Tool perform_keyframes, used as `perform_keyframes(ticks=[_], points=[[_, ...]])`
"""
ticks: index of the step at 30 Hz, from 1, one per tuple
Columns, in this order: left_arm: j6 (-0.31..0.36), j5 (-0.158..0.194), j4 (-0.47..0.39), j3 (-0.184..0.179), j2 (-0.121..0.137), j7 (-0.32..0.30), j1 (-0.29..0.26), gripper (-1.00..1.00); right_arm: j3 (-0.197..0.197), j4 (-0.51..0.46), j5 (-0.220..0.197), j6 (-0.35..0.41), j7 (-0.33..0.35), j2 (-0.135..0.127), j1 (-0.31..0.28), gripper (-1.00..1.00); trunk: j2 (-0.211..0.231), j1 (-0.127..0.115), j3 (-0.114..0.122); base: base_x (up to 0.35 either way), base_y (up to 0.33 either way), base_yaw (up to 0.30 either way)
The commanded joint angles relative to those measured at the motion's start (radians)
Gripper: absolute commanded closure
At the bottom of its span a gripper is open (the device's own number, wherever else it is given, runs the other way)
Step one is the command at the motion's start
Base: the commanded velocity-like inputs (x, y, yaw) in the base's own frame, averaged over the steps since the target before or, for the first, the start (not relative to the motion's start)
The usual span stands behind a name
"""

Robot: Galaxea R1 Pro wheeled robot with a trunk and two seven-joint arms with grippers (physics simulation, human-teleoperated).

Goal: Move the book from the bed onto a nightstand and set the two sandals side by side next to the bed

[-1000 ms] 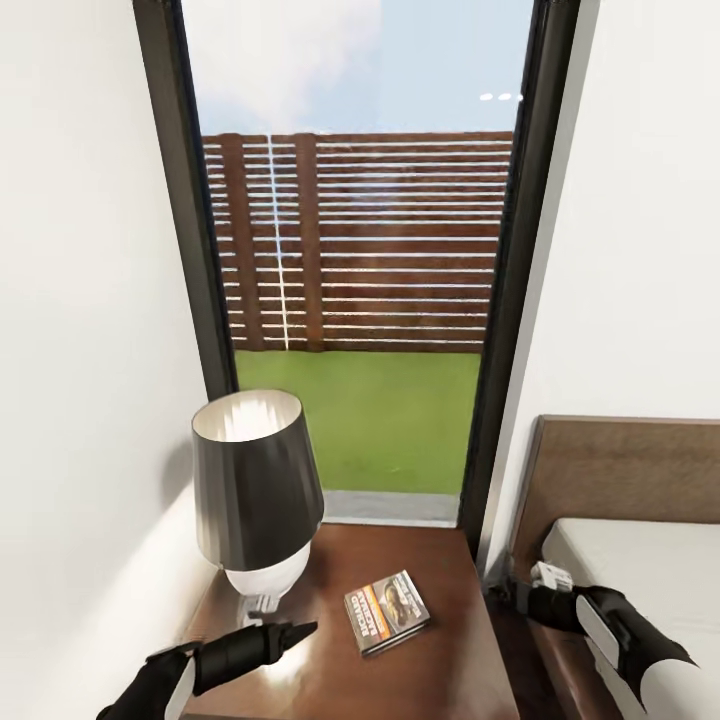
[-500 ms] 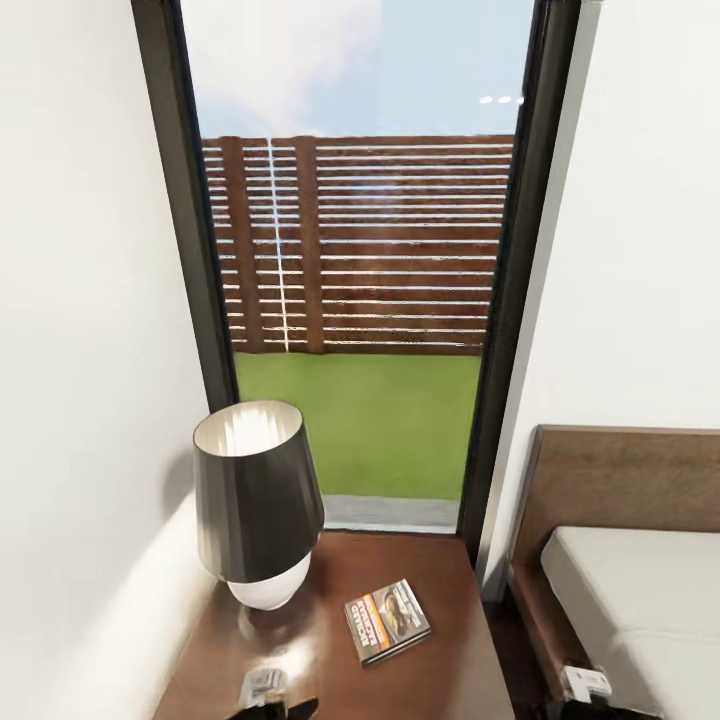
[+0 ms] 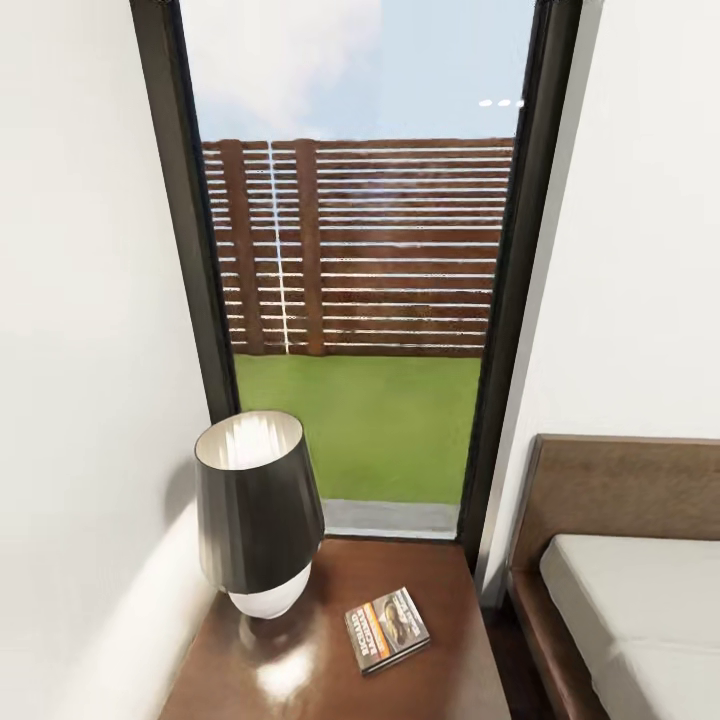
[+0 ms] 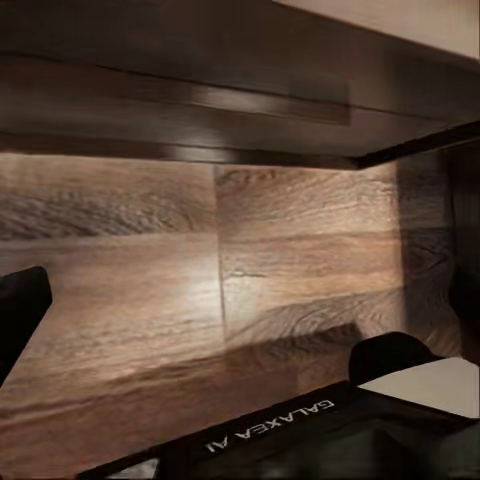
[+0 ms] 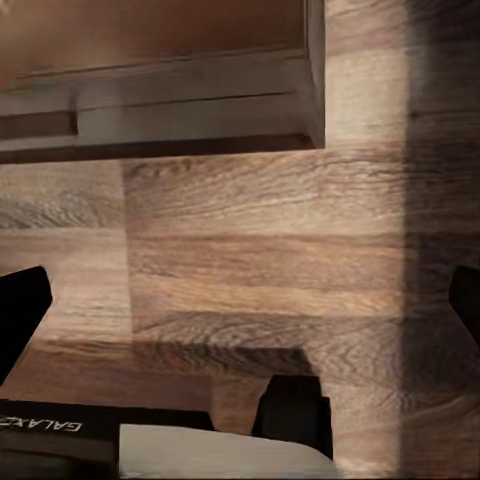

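A black-shaded lamp [image 3: 258, 505] stands on the nightstand [image 3: 440, 680] beside the book [image 3: 386, 629], so that half looks done. The bed [image 3: 640, 600] lies bare at right. Sandals remain to place. Both wrist views show wood-plank floor [image 4: 200, 270]; each claw's fingers sit apart, empty.

I see the lamp [image 3: 258, 515] blocks the nightstand's [image 3: 450, 600] left half; beside the book [image 3: 386, 630] the right side is free.
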Motion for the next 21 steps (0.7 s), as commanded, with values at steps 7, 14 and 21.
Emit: perform_keyframes(ticks=[7, 14, 21], points=[[-0.009, -0.055, 0.0, 0.004, -0.003, 0.065, 0.092, -1.0, 0.003, 0.002, -0.011, 0.021, -0.001, 0.049, 0.119, -1.0, 0.049, -0.027, 0.021, 0.0, 0.0, 0.0], [-0.011, -0.058, -0.001, 0.004, -0.001, 0.07, 0.105, -1.0, 0.001, -0.001, -0.023, 0.01, -0.003, 0.051, 0.16, -1.0, 0.084, -0.046, 0.037, 0.0, 0.0, 0.0], [-0.011, -0.055, -0.003, 0.01, -0.001, 0.071, 0.106, -1.0, -0.001, -0.002, -0.023, 0.011, -0.003, 0.051, 0.162, -1.0, 0.084, -0.046, 0.037, 0.0, 0.0, 0.0]])
